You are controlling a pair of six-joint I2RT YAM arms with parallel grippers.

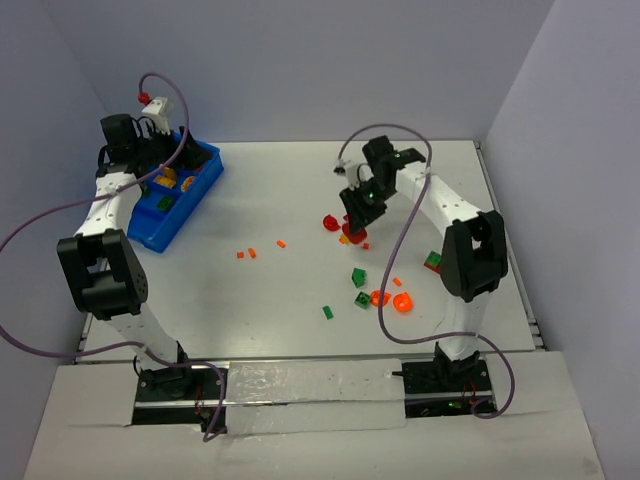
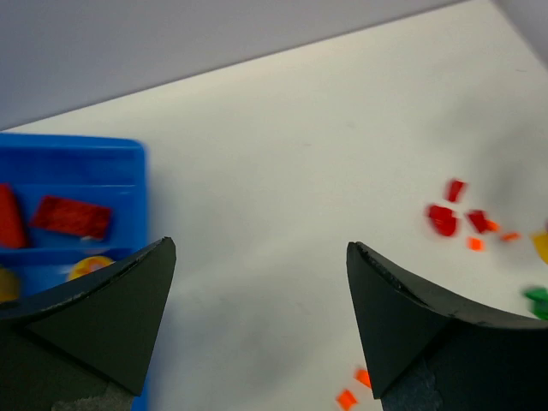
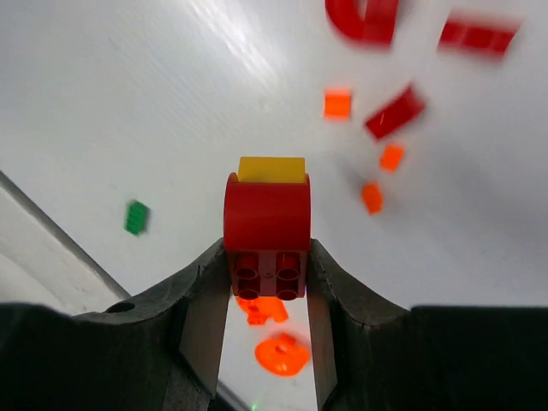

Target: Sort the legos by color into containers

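Right gripper [image 3: 267,257] clenched on red brick [image 3: 267,214]; white table [image 3: 128,103] beneath, loose bricks [image 3: 394,111] scattered ahead. Left gripper [image 2: 261,257] released, blue bin [image 2: 77,171] beside its left finger. Pale lavender walls [image 1: 300,60] enclose the table.

Left gripper [image 1: 160,165] hangs over the blue bin [image 1: 160,232]; right gripper [image 1: 357,226] is raised above red bricks [image 1: 331,222], green bricks [image 1: 359,277] nearer.

The bin [image 1: 160,232] sat at the far left of the table [image 1: 280,200], with bricks [image 1: 166,180] in it. Loose bricks [image 1: 358,276] lay scattered right of centre, and small bits [image 1: 253,252] lay between them and the bin.
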